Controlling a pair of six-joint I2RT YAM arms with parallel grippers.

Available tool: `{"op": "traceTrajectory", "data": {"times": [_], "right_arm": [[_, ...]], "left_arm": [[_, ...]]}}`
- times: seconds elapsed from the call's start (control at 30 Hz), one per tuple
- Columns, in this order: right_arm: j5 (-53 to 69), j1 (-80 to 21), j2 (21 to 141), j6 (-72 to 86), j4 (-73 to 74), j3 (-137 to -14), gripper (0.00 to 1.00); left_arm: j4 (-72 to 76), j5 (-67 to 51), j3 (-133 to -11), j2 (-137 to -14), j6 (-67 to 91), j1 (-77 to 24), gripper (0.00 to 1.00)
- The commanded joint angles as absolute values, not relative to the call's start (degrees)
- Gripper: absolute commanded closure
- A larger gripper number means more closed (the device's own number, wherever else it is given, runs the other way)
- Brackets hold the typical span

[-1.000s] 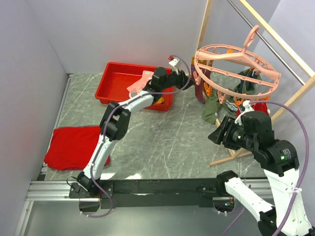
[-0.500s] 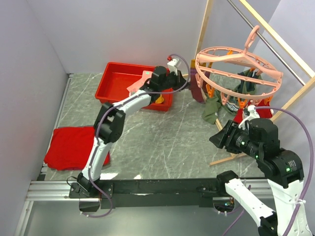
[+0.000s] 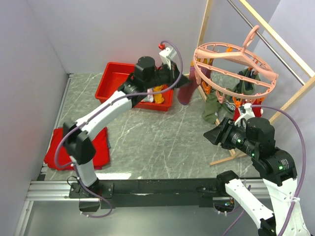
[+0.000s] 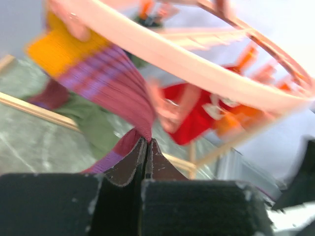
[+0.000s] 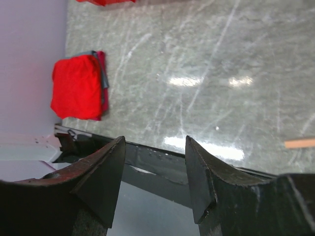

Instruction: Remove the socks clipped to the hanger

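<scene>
The round pink hanger hangs from the rail at the right. My left gripper is at the ring's left edge, shut on a maroon sock with purple stripes. In the left wrist view the sock stretches from the closed jaws up toward the blurred ring. I cannot tell whether a clip holds it. An olive green sock and a red sock hang under the ring. My right gripper hovers open and empty below the hanger.
A red bin with small fabric pieces sits at the back left. A folded red cloth lies at the near left, also in the right wrist view. The wooden-framed rail stands at the right, its foot by my right arm.
My left gripper has shut on the maroon sock and drawn it left, away from the ring, as the arm rose. The hanger swayed. My right arm shifted slightly.
</scene>
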State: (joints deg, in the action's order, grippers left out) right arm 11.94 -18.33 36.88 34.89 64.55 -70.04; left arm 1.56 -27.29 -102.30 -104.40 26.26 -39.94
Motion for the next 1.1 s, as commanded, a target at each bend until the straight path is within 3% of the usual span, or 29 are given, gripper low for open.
{"op": "traceTrajectory", "data": {"times": [0.0, 0.5, 0.83, 1.07], "right_arm": [[15.0, -18.1, 37.2, 35.5, 58.1, -69.9, 0.41], [17.2, -18.1, 37.0, 35.2, 55.6, -70.7, 0.41], [23.6, -18.1, 33.6, 34.8, 50.4, -69.0, 0.21], [25.6, -18.1, 34.3, 32.1, 47.4, -67.0, 0.19]], "left_arm": [[-2.7, -26.7, -97.3, -96.1, 25.6, -43.8, 0.99], [-8.3, -20.7, -91.7, -82.4, 28.0, -51.8, 0.99], [-6.4, -19.7, -90.0, -82.6, 33.6, -59.1, 0.99], [-5.2, -20.6, -90.3, -82.5, 35.2, -60.6, 0.99]]}}
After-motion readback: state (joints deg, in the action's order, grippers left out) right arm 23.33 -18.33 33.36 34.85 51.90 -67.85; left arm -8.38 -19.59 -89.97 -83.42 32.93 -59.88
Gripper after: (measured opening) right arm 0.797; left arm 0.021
